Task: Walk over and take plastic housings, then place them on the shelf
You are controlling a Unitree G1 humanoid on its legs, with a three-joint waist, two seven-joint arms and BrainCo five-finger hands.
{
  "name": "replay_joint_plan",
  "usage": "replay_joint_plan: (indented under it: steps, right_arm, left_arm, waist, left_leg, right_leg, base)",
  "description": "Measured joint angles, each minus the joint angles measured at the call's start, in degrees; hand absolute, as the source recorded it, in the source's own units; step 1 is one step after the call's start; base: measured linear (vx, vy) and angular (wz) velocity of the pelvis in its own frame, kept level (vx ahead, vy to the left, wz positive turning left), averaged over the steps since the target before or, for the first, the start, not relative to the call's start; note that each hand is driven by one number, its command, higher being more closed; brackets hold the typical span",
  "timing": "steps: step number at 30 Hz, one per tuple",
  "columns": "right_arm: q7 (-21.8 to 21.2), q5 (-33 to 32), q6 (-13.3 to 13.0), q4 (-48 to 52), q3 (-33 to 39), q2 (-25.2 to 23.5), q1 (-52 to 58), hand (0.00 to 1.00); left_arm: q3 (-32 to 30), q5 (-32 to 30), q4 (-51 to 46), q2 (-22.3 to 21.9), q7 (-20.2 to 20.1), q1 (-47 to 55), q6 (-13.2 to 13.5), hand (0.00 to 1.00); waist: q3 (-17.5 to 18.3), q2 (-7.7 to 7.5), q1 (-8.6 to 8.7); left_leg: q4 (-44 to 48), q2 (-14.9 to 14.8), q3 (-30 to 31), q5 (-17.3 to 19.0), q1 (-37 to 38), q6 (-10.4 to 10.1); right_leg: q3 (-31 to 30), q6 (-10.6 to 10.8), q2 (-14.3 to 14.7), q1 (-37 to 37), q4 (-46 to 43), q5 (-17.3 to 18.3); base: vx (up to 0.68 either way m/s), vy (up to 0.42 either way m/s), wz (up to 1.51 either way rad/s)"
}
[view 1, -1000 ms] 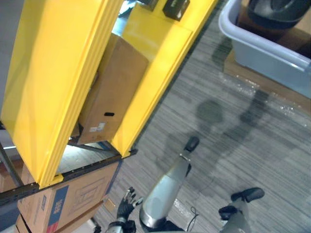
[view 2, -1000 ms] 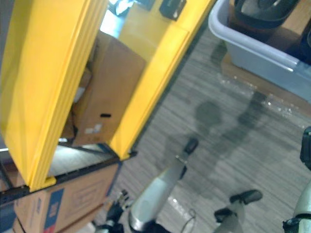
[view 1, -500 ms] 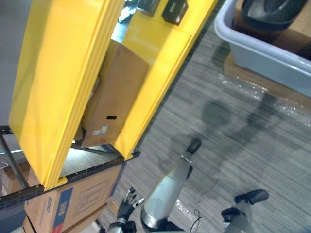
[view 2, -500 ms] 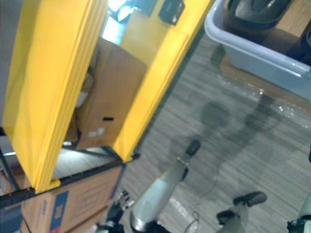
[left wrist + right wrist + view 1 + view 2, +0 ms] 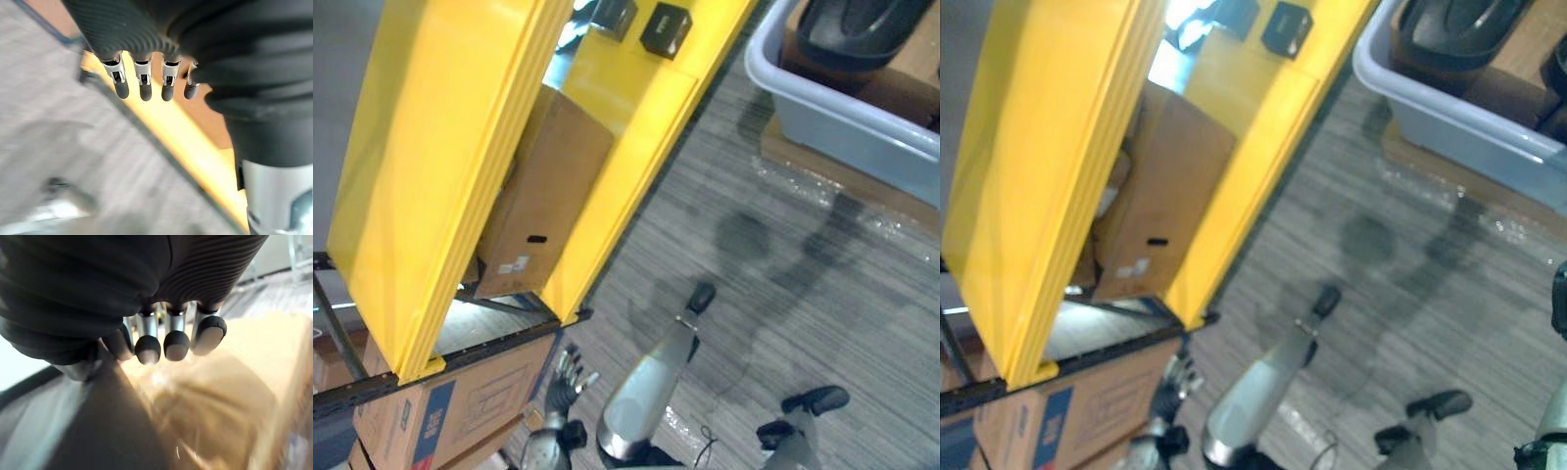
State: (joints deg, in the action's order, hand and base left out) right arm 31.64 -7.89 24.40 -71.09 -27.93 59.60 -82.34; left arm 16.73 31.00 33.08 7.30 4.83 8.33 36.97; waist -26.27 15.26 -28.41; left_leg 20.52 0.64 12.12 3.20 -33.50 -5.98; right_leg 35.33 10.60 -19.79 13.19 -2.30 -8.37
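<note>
Far from left hand (image 5: 563, 377), housings (image 5: 862, 24) in tub (image 5: 842, 122)

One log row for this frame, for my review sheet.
left hand: open, empty, near yellow metal shelf | right hand: closed, empty | dark plastic housings: in grey plastic tub, not yet taken

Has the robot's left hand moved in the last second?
Yes. The left hand has risen toward the black shelf rail above it, beside the printed cardboard box.
</note>
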Motion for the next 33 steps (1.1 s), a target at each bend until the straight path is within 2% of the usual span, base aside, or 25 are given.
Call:
replay_joint_plan:
  steps: [1,2,3,7,11,14,17,21,22,26,28,29,30,31,32,33]
  right_arm:
    - [0.2,0.4,-0.9,0.0,0.1,-0.2,0.2,1.0]
    - [1.3,1.2,-2.9,0.2,0.9,-0.7,0.4,1.0]
    - [1.9,1.8,-3.6,0.3,1.5,-1.0,0.6,1.0]
    - [4.5,2.0,-6.8,1.1,6.5,-1.8,2.2,1.0]
    - [4.8,2.8,-8.5,1.5,8.8,-3.0,4.2,1.0]
    - [4.8,4.4,-10.5,3.1,9.1,-5.8,7.2,1.0]
    - [5.5,4.8,-10.8,3.2,11.2,-9.0,9.1,1.0]
    - [7.5,7.1,-12.8,6.2,12.7,-12.4,11.5,1.0]
    - [8.1,8.6,-13.7,9.2,12.7,-13.8,13.0,1.0]
    - [8.6,11.1,-17.3,16.3,13.4,-16.8,15.8,1.0]
    - [8.6,12.2,-19.2,21.2,14.7,-17.8,18.3,1.0]
    - [8.9,13.3,-20.3,25.2,16.4,-19.5,21.4,1.0]
    - [9.0,13.4,-20.8,26.7,16.8,-20.0,22.5,1.0]
    - [9.1,14.5,-21.5,29.8,17.4,-20.7,24.5,1.0]
    - [9.2,14.9,-21.8,31.5,17.7,-21.0,25.5,1.0]
    - [9.3,15.7,-22.3,34.4,17.8,-21.5,27.1,1.0]
  left_arm:
    - [-0.7,0.0,-1.8,0.4,0.5,0.0,0.0,0.0]
    - [-2.2,0.0,-6.2,1.4,1.4,0.0,-0.2,0.0]
    - [-3.1,0.0,-7.9,1.6,1.6,0.0,-0.3,0.0]
    - [-6.2,-0.3,-18.3,2.7,2.0,0.0,-0.9,0.0]
    - [-7.4,-3.8,-25.9,3.7,4.8,0.1,-0.9,0.0]
    - [-8.3,-5.2,-30.5,3.8,6.6,0.1,-1.0,0.0]
    - [-8.6,-7.7,-32.8,4.4,8.8,-0.2,-1.8,0.0]
    - [-8.9,-13.1,-36.4,6.5,11.9,-3.2,-3.7,0.0]
    - [-8.9,-14.5,-38.2,7.8,12.5,-5.2,-5.3,0.0]
    - [-9.3,-18.2,-40.0,10.8,12.9,-10.4,-10.1,0.0]
    - [-9.3,-18.5,-40.0,11.4,13.0,-13.3,-13.2,0.0]
    - [-9.5,-18.4,-39.9,12.8,12.8,-15.3,-15.6,0.0]
    - [-9.6,-18.4,-39.8,13.2,12.6,-16.2,-16.7,0.0]
    - [-9.9,-18.4,-39.8,13.9,12.4,-17.7,-18.6,0.0]
    - [-10.0,-18.4,-39.7,14.3,12.4,-18.4,-19.0,0.0]
    - [-10.0,-17.9,-39.6,14.9,11.9,-19.4,-20.4,0.0]
  waist:
    - [-0.3,-0.4,0.52]
    - [-0.8,-1.09,1.56]
    - [-1.2,-1.65,1.82]
    - [-3.6,-5.23,4.33]
    - [-4.1,-6.25,5.16]
    - [-4.1,-7.04,6.43]
    - [-4.3,-8.23,7.47]
    - [-4.3,-10.13,9.04]
    - [-4.2,-11.6,9.78]
    - [-3.8,-15.1,11.86]
    - [-3.9,-15.75,13.01]
    - [-3.1,-17.24,13.84]
    - [-2.9,-17.87,13.99]
    - [-2.4,-18.72,14.9]
    - [-2.1,-19.11,15.2]
    - [-1.5,-20.23,15.82]
  left_leg:
    - [0.0,0.0,0.1,0.0,0.4,0.0]
    - [-0.1,-0.1,0.1,0.0,1.3,0.0]
    - [-0.1,-0.2,0.0,0.0,1.6,0.0]
    - [0.0,-0.3,0.0,0.0,3.4,0.0]
    - [0.0,-0.7,0.1,0.0,4.6,0.0]
    - [-0.3,-1.4,0.2,-0.5,4.8,-0.5]
    - [-2.2,-1.9,0.2,-1.5,5.9,-0.9]
    - [-3.2,-3.2,0.2,-2.0,6.6,-1.3]
    - [-3.8,-3.6,0.0,-2.2,7.1,-1.6]
    - [-5.8,-4.8,-1.6,-2.9,9.7,-2.0]
    - [-6.5,-5.7,-2.0,-3.0,11.3,-2.1]
    - [-7.8,-6.2,-2.7,-3.4,12.9,-2.3]
    - [-8.5,-6.4,-3.1,-3.6,13.7,-2.4]
    - [-9.5,-6.9,-3.4,-4.0,14.7,-2.6]
    - [-10.2,-7.1,-3.5,-4.3,15.3,-2.8]
    - [-11.6,-7.3,-4.3,-4.9,16.4,-2.9]
  right_leg:
    - [0.3,-0.1,0.0,-0.5,0.0,0.0]
    - [0.6,-0.1,0.1,-1.4,-0.1,0.1]
    - [0.6,-0.1,0.1,-1.6,-0.3,0.1]
    - [0.8,-0.3,0.1,-3.3,-0.9,0.2]
    - [0.9,-0.6,0.3,-4.5,-1.4,0.3]
    - [1.0,-0.8,1.0,-4.5,-1.4,0.5]
    - [0.9,-0.9,1.4,-4.7,-1.3,0.5]
    - [0.7,-1.8,2.6,-5.0,-0.8,-0.1]
    - [0.4,-1.9,3.0,-5.1,-0.4,-0.1]
    - [-1.1,-2.2,3.5,-5.4,-0.4,-0.4]
    - [-1.4,-3.2,4.2,-6.3,-0.4,-1.2]
    - [-1.8,-3.2,4.4,-6.7,-0.4,-1.2]
    - [-2.4,-3.2,4.5,-6.8,-0.4,-1.2]
    - [-2.7,-3.2,4.9,-7.2,-0.3,-1.2]
    - [-2.8,-3.2,5.0,-7.4,-0.3,-1.2]
    - [-3.1,-3.4,5.2,-7.5,-0.2,-1.0]
  base:
    - [-0.07,0.008,0.03]
    - [-0.06,0.007,0.01]
    - [-0.09,0.012,0.0]
    - [-0.1,0.023,0.02]
    - [-0.11,0.018,0.01]
    - [-0.1,-0.019,-0.04]
    - [-0.07,-0.047,-0.02]
    - [-0.06,-0.048,-0.06]
    - [-0.05,-0.037,-0.1]
    - [-0.05,-0.046,-0.2]
    - [-0.05,-0.029,-0.26]
    - [-0.03,-0.021,-0.17]
    - [-0.03,-0.047,-0.22]
    - [-0.02,-0.045,-0.15]
    - [-0.02,-0.047,-0.17]
    - [-0.02,-0.044,-0.28]
